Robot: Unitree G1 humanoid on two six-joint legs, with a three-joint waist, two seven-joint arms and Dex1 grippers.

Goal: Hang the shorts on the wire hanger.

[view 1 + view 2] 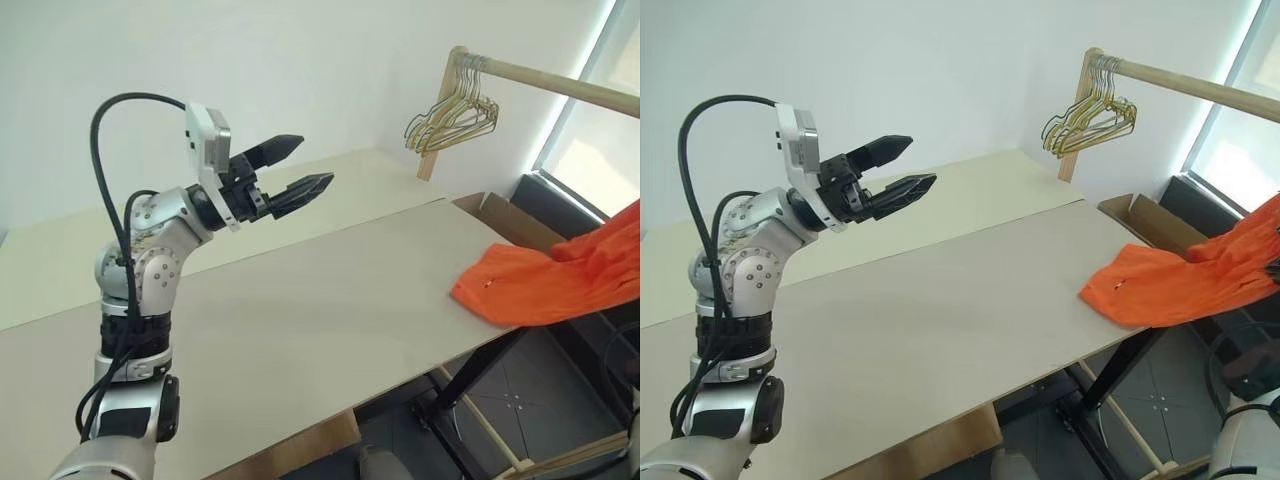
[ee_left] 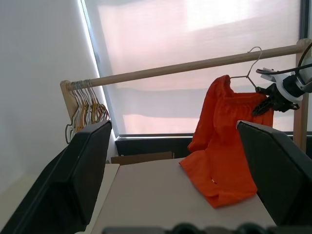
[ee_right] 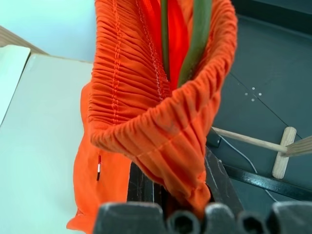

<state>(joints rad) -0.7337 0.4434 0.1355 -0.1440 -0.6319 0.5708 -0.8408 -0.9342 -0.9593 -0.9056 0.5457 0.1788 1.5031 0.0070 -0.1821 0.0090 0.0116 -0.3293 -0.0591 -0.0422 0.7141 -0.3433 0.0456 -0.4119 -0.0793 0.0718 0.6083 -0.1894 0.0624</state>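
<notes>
I see right hand (image 2: 273,100) pinched on shorts (image 1: 540,280) | wire hanger (image 2: 248,66) mostly buried in the waistband | shorts trail from rail height down onto bench (image 1: 300,330) corner | left hand (image 1: 295,172) wide, empty

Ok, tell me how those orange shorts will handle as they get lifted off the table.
Probably floppy: the shorts sag from the right gripper and pool on the table. Likely light, since the thin fabric bunches into soft folds. The trailing end may drag along the tabletop rather than lift clear.
</notes>
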